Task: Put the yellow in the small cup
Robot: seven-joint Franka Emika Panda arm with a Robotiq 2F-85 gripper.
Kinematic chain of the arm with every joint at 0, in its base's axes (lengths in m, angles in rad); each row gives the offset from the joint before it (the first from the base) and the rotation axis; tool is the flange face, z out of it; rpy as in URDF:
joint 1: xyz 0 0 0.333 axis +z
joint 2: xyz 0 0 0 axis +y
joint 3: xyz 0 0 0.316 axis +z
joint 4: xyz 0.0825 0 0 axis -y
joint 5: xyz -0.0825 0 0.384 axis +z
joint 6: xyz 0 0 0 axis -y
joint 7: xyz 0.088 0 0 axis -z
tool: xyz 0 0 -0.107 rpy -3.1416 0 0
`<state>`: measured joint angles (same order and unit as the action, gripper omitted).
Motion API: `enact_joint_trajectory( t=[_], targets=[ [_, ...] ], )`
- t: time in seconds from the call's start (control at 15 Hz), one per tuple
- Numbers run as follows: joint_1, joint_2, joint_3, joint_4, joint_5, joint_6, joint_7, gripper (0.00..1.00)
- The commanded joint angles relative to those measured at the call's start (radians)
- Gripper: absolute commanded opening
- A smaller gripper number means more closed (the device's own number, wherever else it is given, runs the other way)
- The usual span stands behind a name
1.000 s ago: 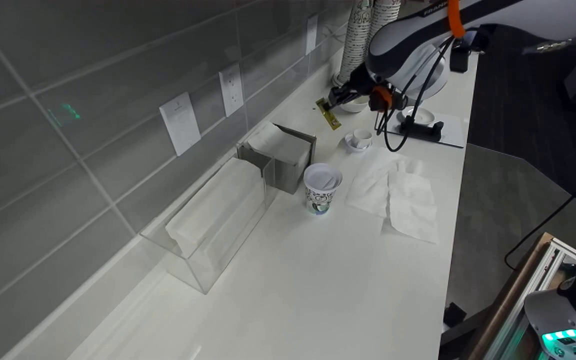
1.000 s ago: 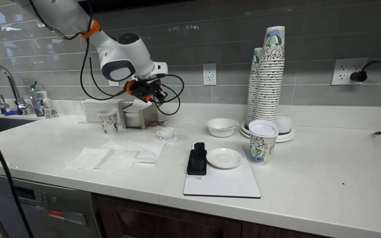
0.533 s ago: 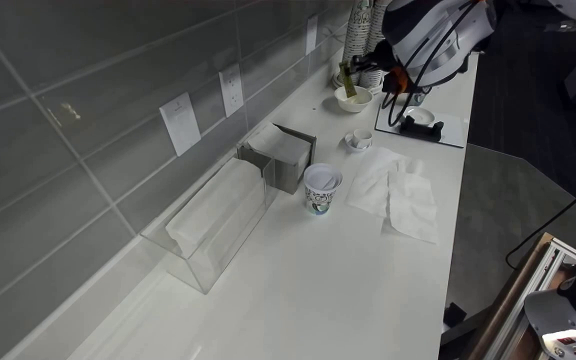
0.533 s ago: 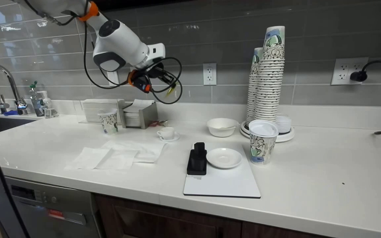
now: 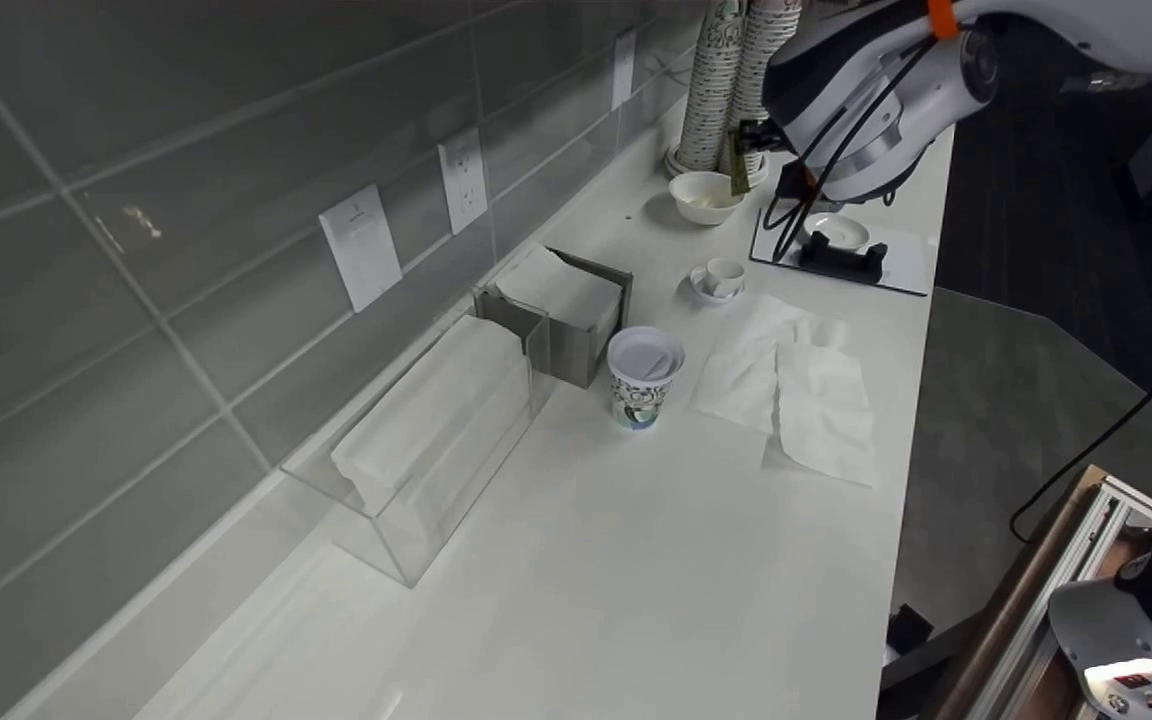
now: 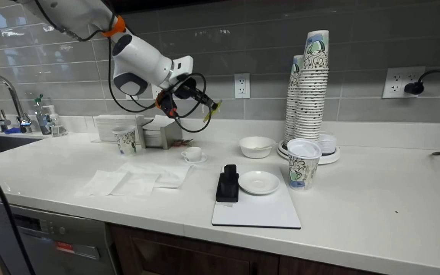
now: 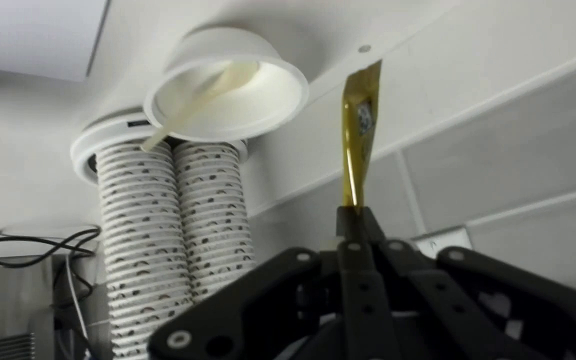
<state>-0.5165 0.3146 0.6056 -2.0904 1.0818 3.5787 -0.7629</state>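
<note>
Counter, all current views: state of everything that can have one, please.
Yellow packet, held in midair
Jaws, shut on the packet
Plate-side paper cup, upright, seemingly lidded
Napkin holder, stocked
Holder-side paper cup, upright, seemingly lidded
Cup stacks, nested upside down
White bowl, upright, utensil poking out
Teacup, upright on its saucer
Loose napkins, spread out
Black plug, in the outlet
Dishwasher, shut

Wall (image 6: 380, 38): glossy grey tile, pale grout; upper half of an exterior view. Countertop (image 6: 376, 183): white, across the middle. Sink (image 6: 13, 143): dark grey basin, left edge. Appliance (image 6: 52, 238): steel front, lower left. Cabinet (image 6: 189, 254): dark wood, bottom centre. Light glints (image 6: 11, 33): pale, upper left. Floor (image 5: 996, 400): grey and near-black, right of an exterior view.
</note>
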Motion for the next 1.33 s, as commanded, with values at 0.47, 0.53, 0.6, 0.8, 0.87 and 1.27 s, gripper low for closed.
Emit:
enact_joint_trajectory(
  t=[0.47,0.53,0.6,0.8,0.87,1.27],
  targets=[
    [-0.013,0.1,0.011,-0.034,-0.106,0.071,0.053,0.0],
    [-0.006,0.103,0.009,-0.041,-0.095,0.077,0.05,0.0],
    [0.002,0.101,0.01,-0.056,-0.084,0.088,0.05,0.0],
    [0.011,0.108,0.015,-0.085,-0.091,0.137,0.066,0.0],
    [0.012,0.11,0.018,-0.095,-0.097,0.157,0.073,0.0],
    [0.397,0.073,-0.425,-0.158,-0.337,0.087,0.454,0.0]
  ],
)
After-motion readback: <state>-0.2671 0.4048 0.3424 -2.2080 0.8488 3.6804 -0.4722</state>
